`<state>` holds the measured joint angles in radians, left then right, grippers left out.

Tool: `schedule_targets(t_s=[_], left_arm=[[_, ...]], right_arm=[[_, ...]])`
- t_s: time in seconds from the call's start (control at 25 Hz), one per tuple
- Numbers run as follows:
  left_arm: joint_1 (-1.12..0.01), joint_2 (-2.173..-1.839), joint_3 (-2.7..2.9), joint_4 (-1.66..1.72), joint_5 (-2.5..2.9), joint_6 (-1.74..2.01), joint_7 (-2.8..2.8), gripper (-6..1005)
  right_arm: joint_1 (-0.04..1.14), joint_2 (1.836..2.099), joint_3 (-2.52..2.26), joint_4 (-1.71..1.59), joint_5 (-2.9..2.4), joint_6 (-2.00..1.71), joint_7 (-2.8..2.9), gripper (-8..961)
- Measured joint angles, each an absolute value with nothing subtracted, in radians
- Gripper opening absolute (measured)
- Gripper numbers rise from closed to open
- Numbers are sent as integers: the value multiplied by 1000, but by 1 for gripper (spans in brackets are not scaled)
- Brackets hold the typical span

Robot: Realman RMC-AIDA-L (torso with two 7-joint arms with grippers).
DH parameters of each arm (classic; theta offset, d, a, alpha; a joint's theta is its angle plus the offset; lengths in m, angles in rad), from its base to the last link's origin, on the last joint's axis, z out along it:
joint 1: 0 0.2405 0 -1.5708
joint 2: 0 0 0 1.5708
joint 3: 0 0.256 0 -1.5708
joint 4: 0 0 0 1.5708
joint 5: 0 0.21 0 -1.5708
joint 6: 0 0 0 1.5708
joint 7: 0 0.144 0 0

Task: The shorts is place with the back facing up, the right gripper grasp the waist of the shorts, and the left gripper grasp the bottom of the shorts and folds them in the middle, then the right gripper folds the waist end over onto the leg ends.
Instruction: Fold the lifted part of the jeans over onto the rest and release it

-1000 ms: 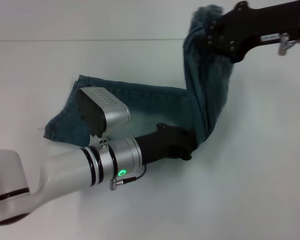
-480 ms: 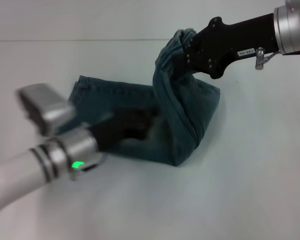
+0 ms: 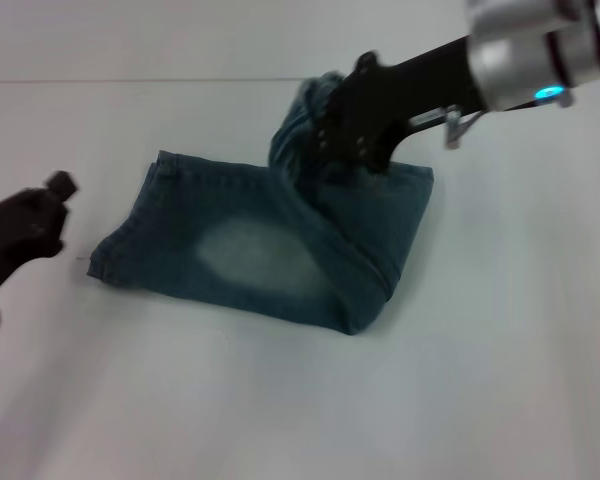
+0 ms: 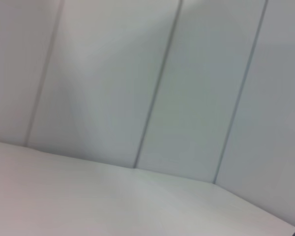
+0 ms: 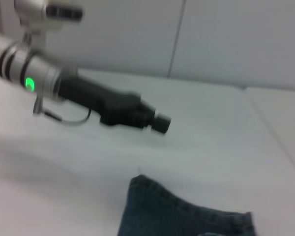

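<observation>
One pair of shorts lies on the white tabletop, doubled over lengthwise and part-folded, so only one layer stack shows. One pale worn patch is visible on the denim. Hemmed leg ends: one edge visible toward the tabletop's left side; the two openings cannot be counted apart. Two grippers are in view: one right gripper at the raised waist, one left gripper near the left edge. No other objects countable.
</observation>
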<state>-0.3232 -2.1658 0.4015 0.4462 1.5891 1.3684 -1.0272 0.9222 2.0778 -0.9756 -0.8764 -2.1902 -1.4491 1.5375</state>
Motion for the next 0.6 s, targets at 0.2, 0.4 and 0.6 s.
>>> schedule_targets(t_s=[0.2, 0.4, 0.6], left_arm=[[-291, -2170, 385, 453, 1594, 1398, -1028, 1], [-271, -2172, 385, 448, 1594, 1425, -1035, 1], [-254, -2173, 383, 443, 1591, 1449, -1046, 0]], right_arm=[[1001, 2084, -1100, -761, -2191, -1348, 1497, 171], [1070, 2098, -1199, -638, -2171, -1250, 1409, 177], [1132, 2106, -1306, -528, -2141, -1174, 1342, 183]])
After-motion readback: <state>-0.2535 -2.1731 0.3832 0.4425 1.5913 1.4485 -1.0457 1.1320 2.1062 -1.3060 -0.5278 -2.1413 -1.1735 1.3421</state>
